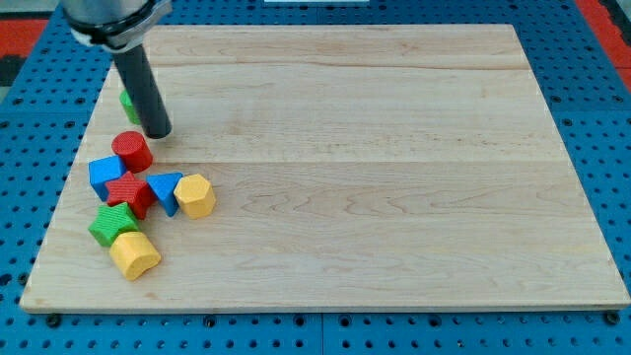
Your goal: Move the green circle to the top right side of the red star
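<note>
The green circle lies near the board's left edge at the view's upper left, mostly hidden behind my rod; only a sliver shows. My tip rests on the board just to the lower right of it. The red star sits lower in a cluster of blocks. A red cylinder stands between my tip and the red star, just to the lower left of my tip.
Around the red star are a blue cube, a blue triangle, a yellow hexagon, a green star and a yellow block. The wooden board lies on a blue perforated table.
</note>
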